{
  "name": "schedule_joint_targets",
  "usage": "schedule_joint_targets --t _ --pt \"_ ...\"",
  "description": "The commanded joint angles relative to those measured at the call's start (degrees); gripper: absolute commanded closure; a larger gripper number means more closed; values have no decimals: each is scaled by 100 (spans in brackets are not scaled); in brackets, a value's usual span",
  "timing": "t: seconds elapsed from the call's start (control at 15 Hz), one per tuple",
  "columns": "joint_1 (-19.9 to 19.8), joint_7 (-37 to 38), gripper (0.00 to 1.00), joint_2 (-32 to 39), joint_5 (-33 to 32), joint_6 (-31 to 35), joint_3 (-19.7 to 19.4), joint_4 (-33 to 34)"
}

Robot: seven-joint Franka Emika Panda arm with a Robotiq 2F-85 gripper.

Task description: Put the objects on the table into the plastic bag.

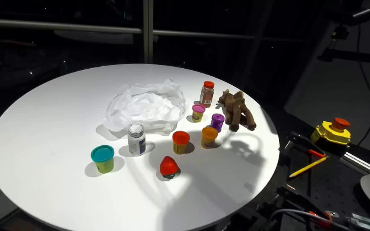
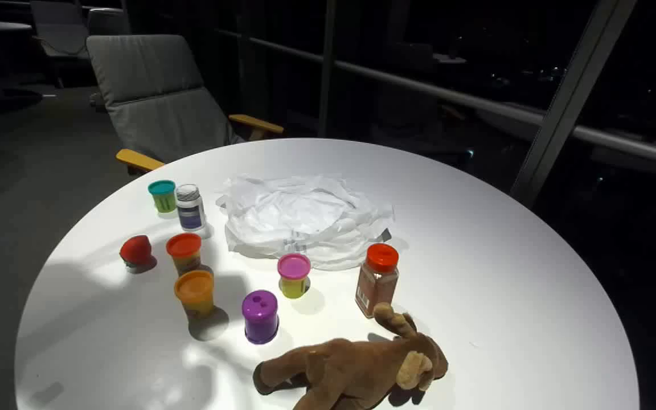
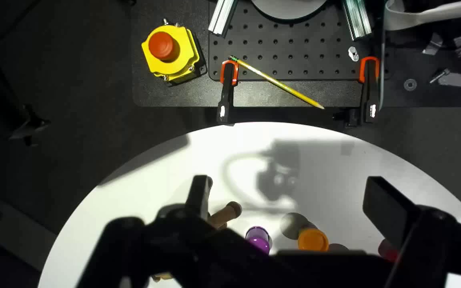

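Observation:
On the round white table lies the crumpled, whitish plastic bag (image 1: 146,110), its mouth spread upward. In both exterior views the objects stand around it: a teal-lidded cup (image 1: 103,158), a pale canister (image 1: 136,140), a red strawberry-like piece (image 1: 168,166), a red-lidded tub (image 1: 180,143), an orange one (image 1: 209,137), a purple piece (image 2: 260,317), a pink-lidded tub (image 2: 294,276), the red-capped bottle (image 2: 377,279) and the brown plush toy (image 2: 356,370). My gripper (image 3: 290,196) is wide open in the wrist view, above the table, holding nothing. Its body hides much of the table there.
Beside the table is a dark bench with a yellow and red device (image 3: 170,52), a pencil (image 3: 278,83) and black-orange clamps (image 3: 226,92). The table's rim (image 3: 270,124) faces that bench. A grey chair (image 2: 151,97) stands behind the table.

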Motion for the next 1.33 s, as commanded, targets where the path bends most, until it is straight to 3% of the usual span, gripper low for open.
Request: schedule_joint_targets --t 0.0,1.0,1.27 --pt "44 23 0 2 -17 -10 -33 29" --pt "44 23 0 -25 -16 -11 -33 50" --pt "42 -181 0 1057 28 542 -190 526"
